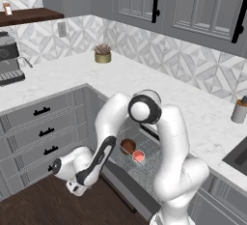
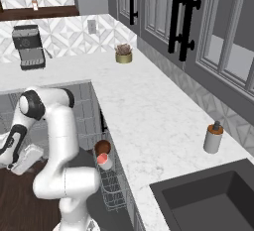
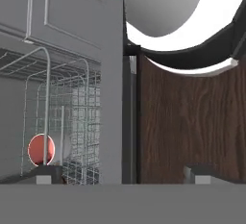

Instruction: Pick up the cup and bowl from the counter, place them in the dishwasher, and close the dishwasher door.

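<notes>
The dishwasher (image 1: 144, 144) under the white marble counter (image 1: 144, 84) stands open with its wire rack (image 2: 112, 188) pulled out. The dark brown bowl (image 1: 127, 146) (image 2: 102, 147) and the cup (image 1: 138, 156) (image 2: 104, 161) with its salmon inside sit side by side in that rack. The dishwasher door (image 1: 120, 183) hangs down below the rack. My gripper (image 1: 75, 188) (image 2: 22, 164) is low near the floor, left of the door, open and empty. In the hand view the door's grey edge (image 3: 113, 103) runs upright between my fingertips (image 3: 48, 174), with the cup (image 3: 41, 149) behind the wires at left.
Grey drawers with black handles (image 1: 43, 132) stand just left of my hand. Dark wooden floor (image 3: 192, 122) lies below. On the counter are a potted plant (image 1: 102, 53), a coffee machine (image 1: 9, 57) and a soap dispenser (image 2: 214, 138) beside the sink (image 2: 208, 200).
</notes>
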Controlling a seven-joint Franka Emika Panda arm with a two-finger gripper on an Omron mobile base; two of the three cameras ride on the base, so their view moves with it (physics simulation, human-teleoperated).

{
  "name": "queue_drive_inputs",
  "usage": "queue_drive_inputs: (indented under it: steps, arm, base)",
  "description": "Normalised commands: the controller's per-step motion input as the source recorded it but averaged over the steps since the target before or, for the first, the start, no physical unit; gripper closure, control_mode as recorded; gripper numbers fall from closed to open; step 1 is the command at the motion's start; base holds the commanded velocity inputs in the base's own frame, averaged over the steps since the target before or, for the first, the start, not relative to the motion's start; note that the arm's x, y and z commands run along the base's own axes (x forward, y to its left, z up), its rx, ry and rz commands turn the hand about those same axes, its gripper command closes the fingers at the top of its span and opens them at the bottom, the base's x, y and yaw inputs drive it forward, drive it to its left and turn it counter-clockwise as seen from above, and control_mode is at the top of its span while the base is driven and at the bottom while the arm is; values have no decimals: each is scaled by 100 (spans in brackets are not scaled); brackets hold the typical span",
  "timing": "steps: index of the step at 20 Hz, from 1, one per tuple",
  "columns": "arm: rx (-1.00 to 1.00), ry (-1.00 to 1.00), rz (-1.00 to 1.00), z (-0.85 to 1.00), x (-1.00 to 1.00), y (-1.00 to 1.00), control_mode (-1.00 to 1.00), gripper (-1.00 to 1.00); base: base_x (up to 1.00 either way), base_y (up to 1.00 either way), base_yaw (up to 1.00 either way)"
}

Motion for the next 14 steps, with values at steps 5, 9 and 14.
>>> queue_drive_inputs:
  steps: [5, 9, 14]
  arm:
    - [-18, 0, -28, -81, 25, 30, -100, -100]
    - [-15, 0, -16, -75, 31, -1, -100, -100]
    - [-9, 0, -5, -70, 8, -28, -100, -100]
  base:
    - [0, 0, 0]
    - [0, 0, 0]
    - [0, 0, 0]
